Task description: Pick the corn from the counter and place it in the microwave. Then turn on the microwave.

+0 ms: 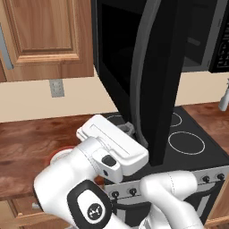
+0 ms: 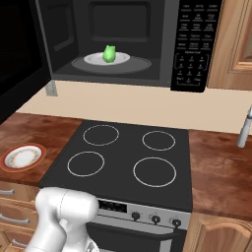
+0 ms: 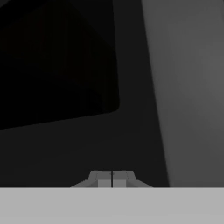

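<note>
The green corn lies on the white turntable dish inside the microwave, whose cavity stands open. Its black door is swung out toward me, with the long grey handle facing my arm. My gripper is shut with nothing in it, right at the door's outer face near the lower end of the handle. In the hand view the closed gripper points at the dark glass window, with the grey handle to the right. The reddish counter flanks the stove.
A black stovetop with white ring burners sits below the microwave. A white red-rimmed plate rests on the left counter. A grey upright object stands at the right, and a wooden cabinet hangs at the upper left.
</note>
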Available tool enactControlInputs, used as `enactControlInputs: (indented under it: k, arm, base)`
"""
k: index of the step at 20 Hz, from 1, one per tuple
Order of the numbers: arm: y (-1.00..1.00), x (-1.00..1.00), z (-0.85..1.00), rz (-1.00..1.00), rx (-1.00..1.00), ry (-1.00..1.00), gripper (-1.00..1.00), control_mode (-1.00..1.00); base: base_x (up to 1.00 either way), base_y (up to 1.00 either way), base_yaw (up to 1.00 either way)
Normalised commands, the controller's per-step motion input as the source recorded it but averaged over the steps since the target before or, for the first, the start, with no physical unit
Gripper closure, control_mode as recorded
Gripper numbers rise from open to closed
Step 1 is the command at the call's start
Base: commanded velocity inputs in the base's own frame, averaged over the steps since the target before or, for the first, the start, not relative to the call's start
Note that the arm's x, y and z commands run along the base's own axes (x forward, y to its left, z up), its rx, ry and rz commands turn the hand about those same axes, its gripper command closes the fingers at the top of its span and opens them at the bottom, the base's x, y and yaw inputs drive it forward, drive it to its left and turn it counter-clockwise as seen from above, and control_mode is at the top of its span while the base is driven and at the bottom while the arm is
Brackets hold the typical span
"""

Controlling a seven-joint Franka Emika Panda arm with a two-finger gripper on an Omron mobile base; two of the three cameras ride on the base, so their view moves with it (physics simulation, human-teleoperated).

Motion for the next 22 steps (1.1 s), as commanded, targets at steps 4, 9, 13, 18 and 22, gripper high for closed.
enactControlInputs:
  k: [4,9,13,18,22]
  arm:
    - [-0.34,0.0,0.0,0.0,0.0,0.0,1.0,-1.0]
    - [-0.26,0.0,0.1,0.01,0.0,0.0,1.0,-1.0]
    - [-0.23,0.01,0.2,0.0,0.0,0.0,1.0,-1.0]
    - [-0.22,0.06,0.19,0.0,0.0,0.0,1.0,-1.0]
    - [-0.22,0.07,0.09,0.0,0.0,0.01,1.0,-1.0]
  base:
    - [0.0,0.0,0.0]
    - [0.0,0.0,0.0]
    - [0.0,0.0,0.0]
    - [0.0,0.0,0.0]
    - [0.0,0.0,0.0]
